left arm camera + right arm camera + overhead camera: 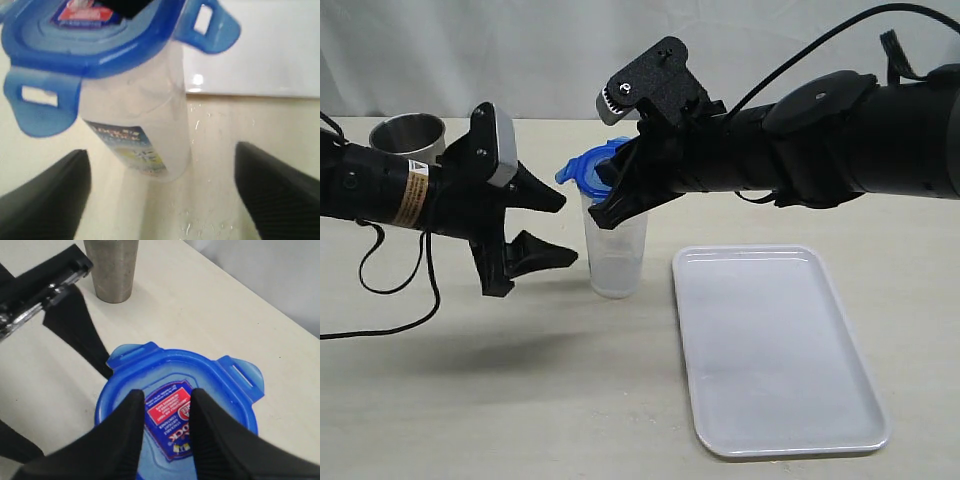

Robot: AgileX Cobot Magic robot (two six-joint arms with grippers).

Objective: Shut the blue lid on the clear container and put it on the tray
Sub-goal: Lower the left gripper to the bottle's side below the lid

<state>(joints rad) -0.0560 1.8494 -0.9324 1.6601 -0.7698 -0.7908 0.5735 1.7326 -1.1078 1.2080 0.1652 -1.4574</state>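
1. The clear container stands upright on the table, near the middle of the scene. It is just left of the tray and outside its rim. We see a printed sticker on its wall.

2. The tray lies flat on the near right part of the table.

3. The blue lid sits on the mouth of the container. In the left wrist view its snap flaps splay outward and are not folded down against the wall.

4. The right gripper reaches in from the right and meets the top of the lid. In the right wrist view its two fingers lie side by side with a narrow gap. The red-and-blue label shows between them. They clamp nothing. We cannot tell whether they press on the lid or only hang just above it.

5. The left gripper is level with the container, just to its left. Its fingers stand wide apart, one above the other in the exterior view. The left wrist view shows bare table between each finger and the container wall, so the fingers do not touch it.

6. A steel cup stands at the far left, behind the left arm.
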